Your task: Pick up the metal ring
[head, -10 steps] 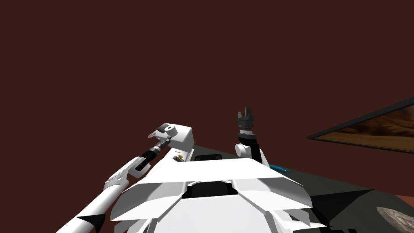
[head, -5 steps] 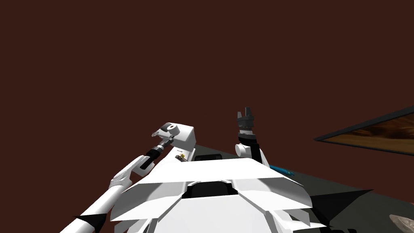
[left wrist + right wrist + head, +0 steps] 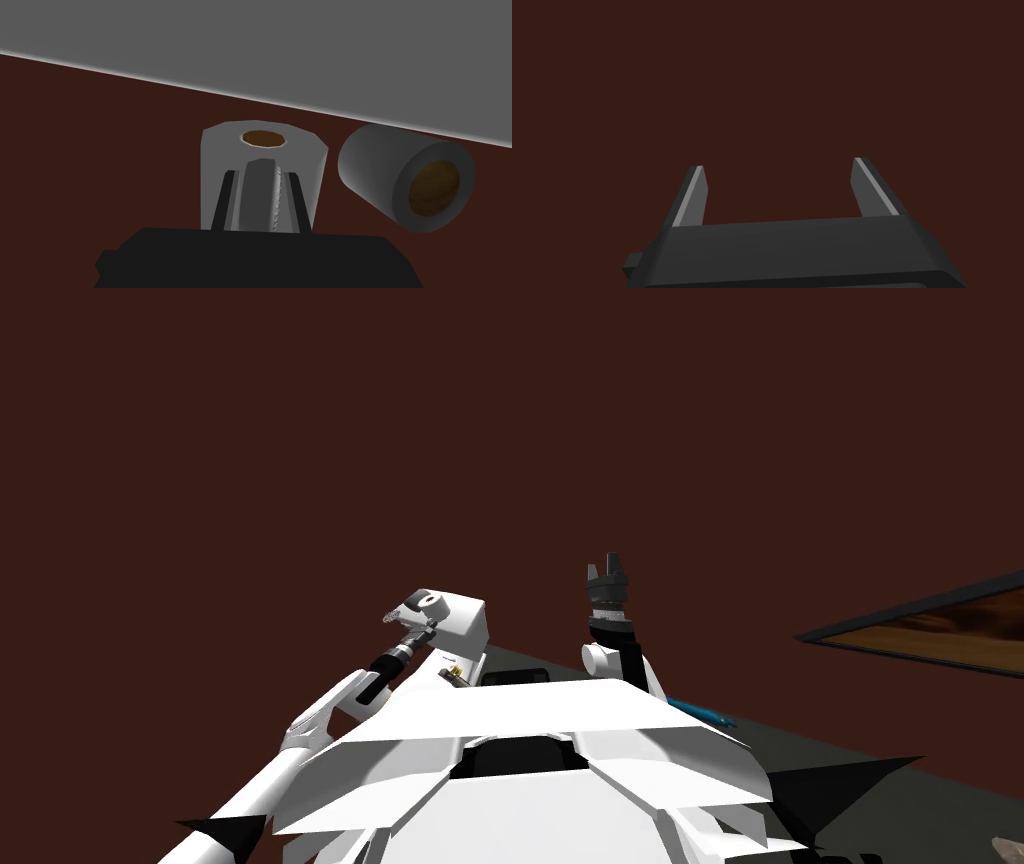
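My left pincer (image 3: pixel 261 165), blades closed on the grey metal ring, faces an upright grey roll with a brown core (image 3: pixel 220 150); a second such roll (image 3: pixel 380 170) lies beside it. A small gold thing lies just beside a white box (image 3: pixel 468 628). My right pincer (image 3: pixel 777 167) stands wide open, empty.

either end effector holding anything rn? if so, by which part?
Yes, the left one holds the grey metal ring. Left end effector: fingers closed on the ring, in front of the upright grey roll, not around it. Right end effector: open, empty.
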Controlling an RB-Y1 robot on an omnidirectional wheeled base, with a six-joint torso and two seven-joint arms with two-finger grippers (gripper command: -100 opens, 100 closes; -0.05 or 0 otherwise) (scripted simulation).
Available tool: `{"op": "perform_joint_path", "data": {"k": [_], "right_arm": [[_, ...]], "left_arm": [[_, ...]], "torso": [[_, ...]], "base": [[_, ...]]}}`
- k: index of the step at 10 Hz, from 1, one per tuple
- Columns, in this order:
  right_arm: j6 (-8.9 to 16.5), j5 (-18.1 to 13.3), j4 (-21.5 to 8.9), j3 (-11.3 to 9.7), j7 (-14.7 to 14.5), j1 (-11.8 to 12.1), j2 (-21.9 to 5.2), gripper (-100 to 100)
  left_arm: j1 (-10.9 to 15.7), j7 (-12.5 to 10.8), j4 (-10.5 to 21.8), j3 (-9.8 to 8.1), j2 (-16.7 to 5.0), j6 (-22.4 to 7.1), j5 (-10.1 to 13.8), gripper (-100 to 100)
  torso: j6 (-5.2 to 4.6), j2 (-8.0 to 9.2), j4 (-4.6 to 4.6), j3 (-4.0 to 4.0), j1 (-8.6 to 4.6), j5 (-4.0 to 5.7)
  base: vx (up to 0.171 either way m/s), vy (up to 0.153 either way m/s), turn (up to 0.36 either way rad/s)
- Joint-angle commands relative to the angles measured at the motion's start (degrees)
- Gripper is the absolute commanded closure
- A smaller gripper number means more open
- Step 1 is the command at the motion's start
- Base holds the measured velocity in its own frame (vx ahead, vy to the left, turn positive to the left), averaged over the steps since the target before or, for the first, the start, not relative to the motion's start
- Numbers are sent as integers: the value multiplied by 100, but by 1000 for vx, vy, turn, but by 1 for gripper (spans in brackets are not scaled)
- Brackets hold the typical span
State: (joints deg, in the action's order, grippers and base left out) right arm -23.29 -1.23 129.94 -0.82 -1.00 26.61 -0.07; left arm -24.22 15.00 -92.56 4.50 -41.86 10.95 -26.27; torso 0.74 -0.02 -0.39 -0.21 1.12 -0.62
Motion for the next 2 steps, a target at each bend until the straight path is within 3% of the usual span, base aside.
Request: {"op": "perform_joint_path", "data": {"k": [1, 2], "right_arm": [[0, 0, 0, 0, 0, 0, 0, 0], [0, 0, 0, 0, 0, 0, 0, 0]], "left_arm": [[0, 0, 0, 0, 0, 0, 0, 100], [1, -3, -18, 3, -2, -20, 0, 0]], "torso": [[0, 0, 0, 0, 0, 0], [2, 0, -1, -1, -4, 0]], "base": [[0, 9, -7], [0, 0, 0]]}}
